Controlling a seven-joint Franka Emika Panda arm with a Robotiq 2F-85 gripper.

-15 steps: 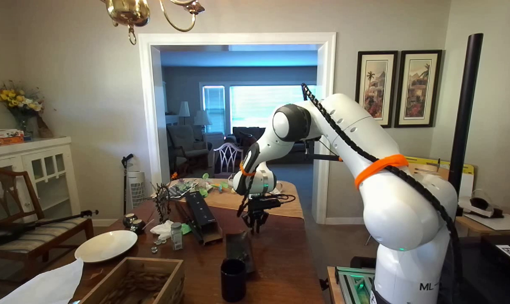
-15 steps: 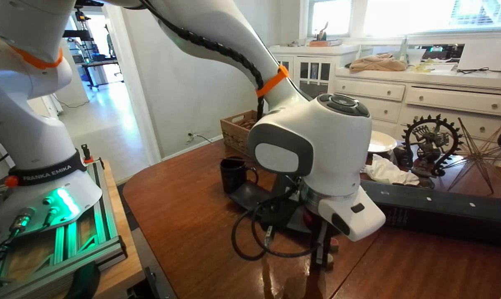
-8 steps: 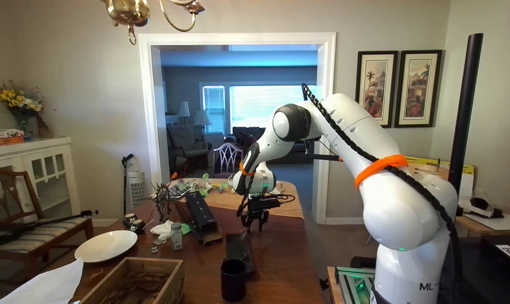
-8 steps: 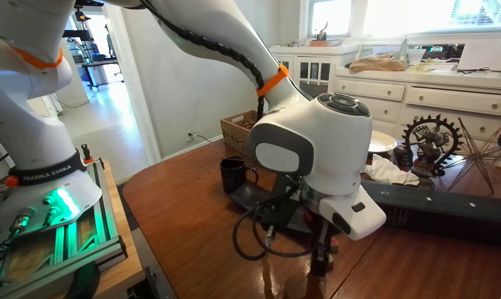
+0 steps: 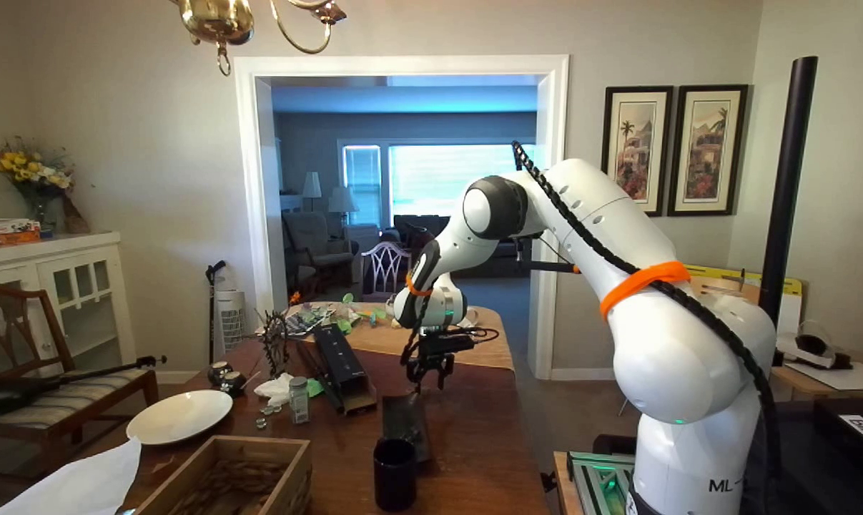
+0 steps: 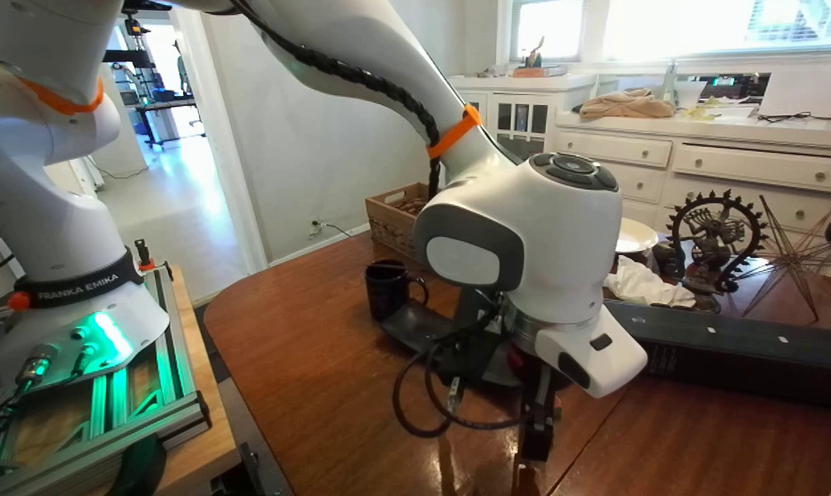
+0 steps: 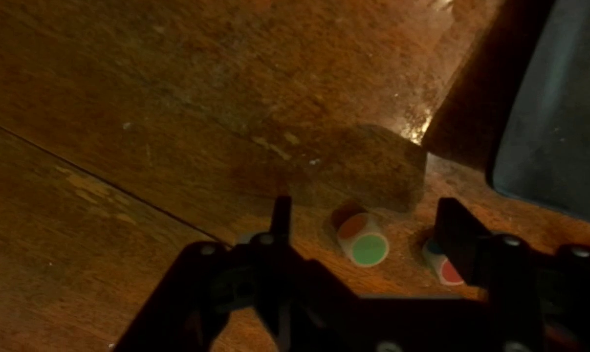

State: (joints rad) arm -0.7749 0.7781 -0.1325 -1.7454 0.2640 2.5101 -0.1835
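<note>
My gripper (image 7: 364, 201) stands open over the wooden table, its fingers well apart and nothing held. Within the gap, as the wrist view shows it, a small pale block (image 7: 362, 239) with a green dot and an orange-red dot rests on the tabletop. The right finger partly covers a similar block (image 7: 444, 269) with a red dot and a dark blue one. In both exterior views the gripper (image 5: 429, 375) hangs low above the table. A sliver of a small block (image 6: 558, 411) peeks out behind the gripper (image 6: 535, 441).
A dark tray-like piece (image 7: 558, 127) lies close by at right, with a black mug (image 6: 386, 293) beside it. A long black box (image 6: 732, 355) lies across the table. Further off are a wooden crate (image 5: 299, 465), a white plate (image 5: 179, 417) and a metal statue (image 6: 717, 241).
The fingers have spread apart from a narrower opening. The wrist has shifted slightly, to the right in an exterior view, so the gripper now covers more of the small blocks there.
</note>
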